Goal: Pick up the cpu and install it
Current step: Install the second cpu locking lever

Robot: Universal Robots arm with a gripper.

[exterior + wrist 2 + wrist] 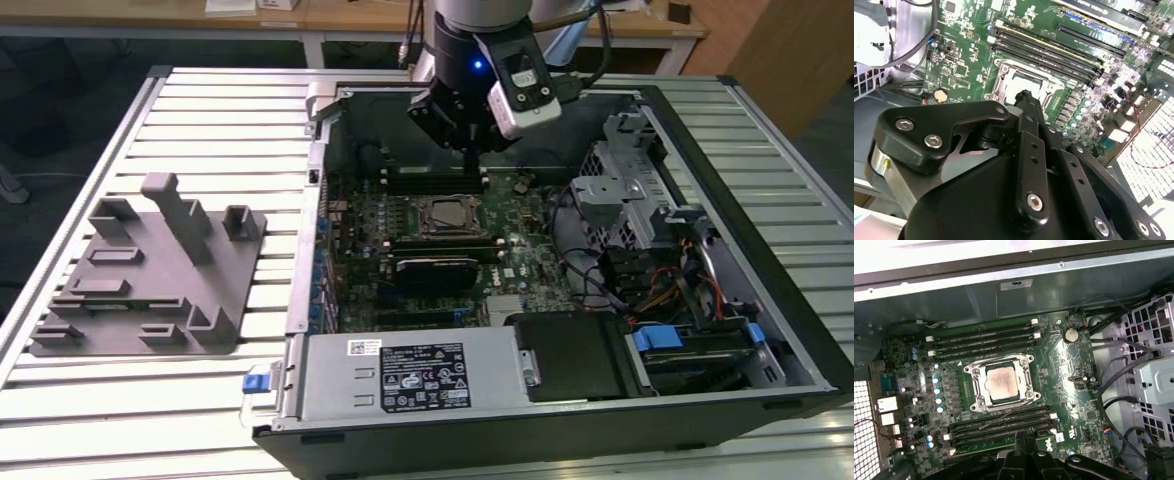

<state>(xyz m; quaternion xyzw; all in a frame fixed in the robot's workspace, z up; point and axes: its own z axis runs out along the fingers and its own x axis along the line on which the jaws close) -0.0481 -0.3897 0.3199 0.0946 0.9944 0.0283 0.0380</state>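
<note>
In the exterior view the gripper [470, 150] hangs inside the case [747, 330] above the board; its fingers look pressed together, holding nothing.

In the first wrist view the cpu [1002, 382] sits in its socket [1002, 381]. It looks light, stiff, slick and fragile: best gripped by its edges.

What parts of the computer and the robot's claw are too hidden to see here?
- Gripper fingertips: in the second wrist view they are not hidden, and show shut over the cpu socket.
- Cpu: in the second wrist view the gripper hides part of it.
- Motherboard: in the exterior view the arm covers its far edge.
</note>
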